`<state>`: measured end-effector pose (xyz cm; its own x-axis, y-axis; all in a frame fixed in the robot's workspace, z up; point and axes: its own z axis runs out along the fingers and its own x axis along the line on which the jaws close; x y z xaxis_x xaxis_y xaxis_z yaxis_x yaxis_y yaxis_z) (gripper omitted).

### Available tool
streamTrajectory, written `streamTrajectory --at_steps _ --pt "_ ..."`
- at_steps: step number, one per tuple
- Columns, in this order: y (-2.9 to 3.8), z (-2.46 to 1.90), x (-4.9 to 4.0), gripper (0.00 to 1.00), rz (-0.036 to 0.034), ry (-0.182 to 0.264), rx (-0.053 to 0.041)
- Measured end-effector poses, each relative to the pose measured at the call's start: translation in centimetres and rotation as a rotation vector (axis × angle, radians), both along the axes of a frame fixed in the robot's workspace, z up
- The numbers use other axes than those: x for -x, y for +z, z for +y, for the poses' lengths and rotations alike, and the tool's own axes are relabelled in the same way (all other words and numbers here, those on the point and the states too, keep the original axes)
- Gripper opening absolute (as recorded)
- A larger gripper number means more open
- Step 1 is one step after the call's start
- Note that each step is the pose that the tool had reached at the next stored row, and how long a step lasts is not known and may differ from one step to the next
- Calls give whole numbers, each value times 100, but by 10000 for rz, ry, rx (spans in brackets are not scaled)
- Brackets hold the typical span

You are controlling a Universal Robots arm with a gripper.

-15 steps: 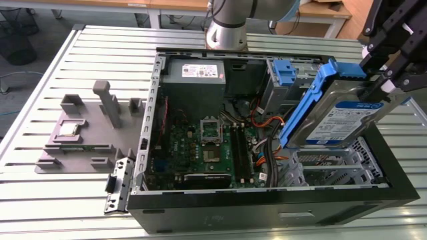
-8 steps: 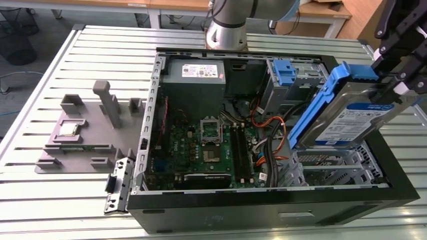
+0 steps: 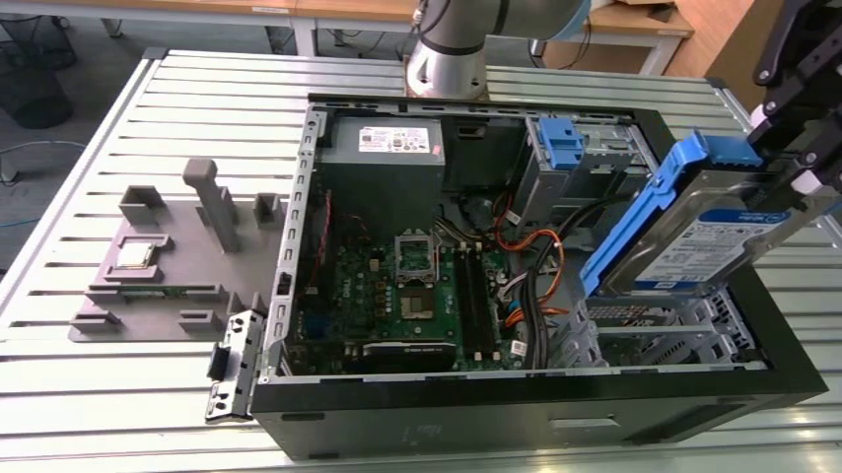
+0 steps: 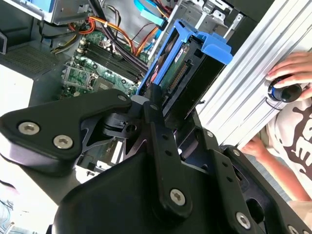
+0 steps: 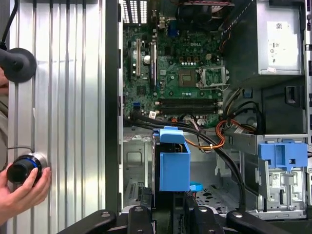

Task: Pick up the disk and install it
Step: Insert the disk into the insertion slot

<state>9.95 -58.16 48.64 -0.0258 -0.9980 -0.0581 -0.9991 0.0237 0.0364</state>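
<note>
One disk [image 3: 717, 236] hangs tilted in the tool [image 3: 794, 197], which is clamped on its upper end. It is above the drive bay at the exterior view's right of the open computer case [image 3: 526, 394] on the slatted counter [image 3: 197, 99]. A person's hand [image 5: 22, 192] grips a black knob [image 5: 22, 168].

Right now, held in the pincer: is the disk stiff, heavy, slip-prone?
Likely rigid: the disk has a metal body, held tilted without sagging. Probably dense for its size. Its blue carrier frame looks like smooth plastic, so the pincer might slip there.
</note>
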Motion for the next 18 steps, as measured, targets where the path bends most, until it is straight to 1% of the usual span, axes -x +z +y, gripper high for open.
streamTrajectory --at_steps 6,8,14,18 --pt "-85 -1 -11 35 0 -1 -2" --pt "-102 0 -20 35 -1 1 0" --pt "-122 0 -139 35 0 0 5" --pt "-184 0 -158 35 0 -1 10"
